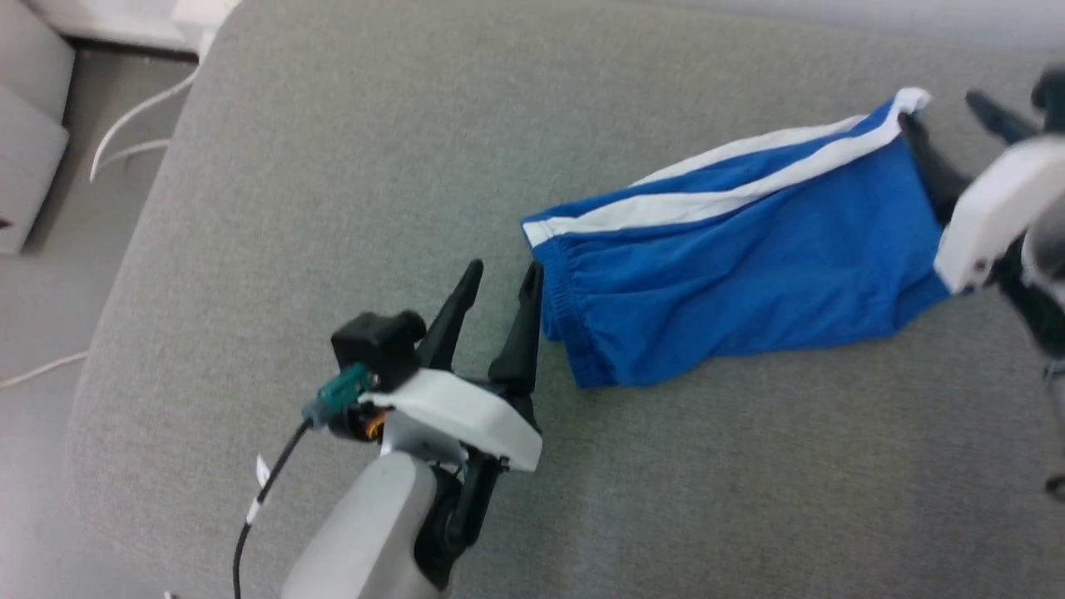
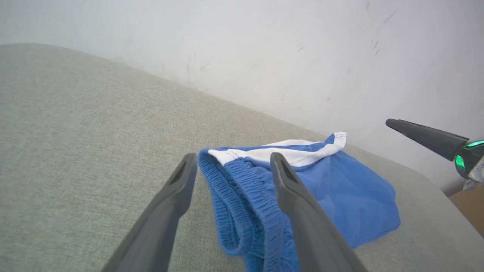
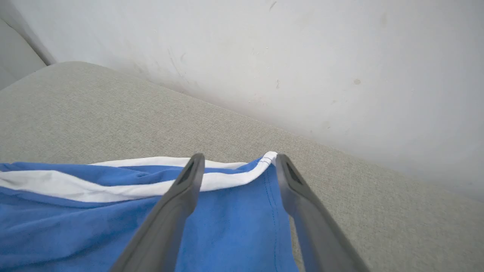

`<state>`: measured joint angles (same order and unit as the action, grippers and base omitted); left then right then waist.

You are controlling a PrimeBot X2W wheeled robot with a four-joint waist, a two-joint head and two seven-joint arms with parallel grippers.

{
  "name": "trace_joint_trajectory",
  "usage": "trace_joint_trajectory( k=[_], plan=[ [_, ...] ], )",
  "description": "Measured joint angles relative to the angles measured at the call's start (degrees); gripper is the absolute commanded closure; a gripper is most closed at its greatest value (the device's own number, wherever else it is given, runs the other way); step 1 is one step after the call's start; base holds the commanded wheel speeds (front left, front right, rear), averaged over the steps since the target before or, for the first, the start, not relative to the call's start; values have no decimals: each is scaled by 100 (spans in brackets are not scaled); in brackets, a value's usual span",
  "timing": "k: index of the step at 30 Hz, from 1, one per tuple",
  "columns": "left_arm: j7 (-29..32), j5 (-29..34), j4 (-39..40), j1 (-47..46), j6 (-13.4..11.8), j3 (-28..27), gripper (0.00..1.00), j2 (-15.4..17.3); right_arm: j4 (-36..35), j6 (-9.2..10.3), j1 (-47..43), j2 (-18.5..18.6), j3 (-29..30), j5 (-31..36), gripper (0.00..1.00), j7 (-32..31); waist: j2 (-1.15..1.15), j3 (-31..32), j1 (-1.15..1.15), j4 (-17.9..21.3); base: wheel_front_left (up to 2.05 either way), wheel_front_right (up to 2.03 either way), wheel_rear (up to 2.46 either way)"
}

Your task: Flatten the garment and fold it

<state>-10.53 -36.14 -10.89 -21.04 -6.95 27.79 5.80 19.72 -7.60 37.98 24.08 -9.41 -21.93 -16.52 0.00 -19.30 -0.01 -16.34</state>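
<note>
A grey woven upholstered cushion (image 1: 333, 208) with a rounded corner at the upper left spans the head view. Royal-blue shorts (image 1: 732, 274) lie rumpled on it right of centre, elastic waistband toward the middle, white stripes along their upper edge.

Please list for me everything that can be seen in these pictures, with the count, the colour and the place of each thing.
garment: one, royal blue with white stripes, lying rumpled on the cushion
cushion: one, grey fabric, under the garment
wall: one, white, behind the cushion
cables: several, white, on the floor beside the cushion's left edge
floor: one, pale grey, left of the cushion
left gripper: one, dark fingers on a white body, open, at the gathered waistband end of the garment
right gripper: one, dark fingers, open, at the garment's white-tipped far corner
</note>
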Motion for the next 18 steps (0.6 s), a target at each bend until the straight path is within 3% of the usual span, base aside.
trace_joint_trajectory(
  k=[7, 13, 18],
  plan=[
    [-132, 210, 8, 427, -20, 240, 0, 118, -1156, 1, -1671, -855, 983, 486, 0, 945, 0, 544, -1, 294, 0, 0, 0],
    [-126, 410, -684, 453, -181, 371, 0, 153, -1649, 1, -2650, -1590, 1192, 793, 0, 1056, 0, 767, 0, 653, 0, 0, 0],
    [20, 565, -1318, 411, -479, 423, 0, 147, -1764, 1, -2913, -1827, 1192, 886, 0, 1020, 0, 867, 1, 914, 0, 0, 0]
  ],
)
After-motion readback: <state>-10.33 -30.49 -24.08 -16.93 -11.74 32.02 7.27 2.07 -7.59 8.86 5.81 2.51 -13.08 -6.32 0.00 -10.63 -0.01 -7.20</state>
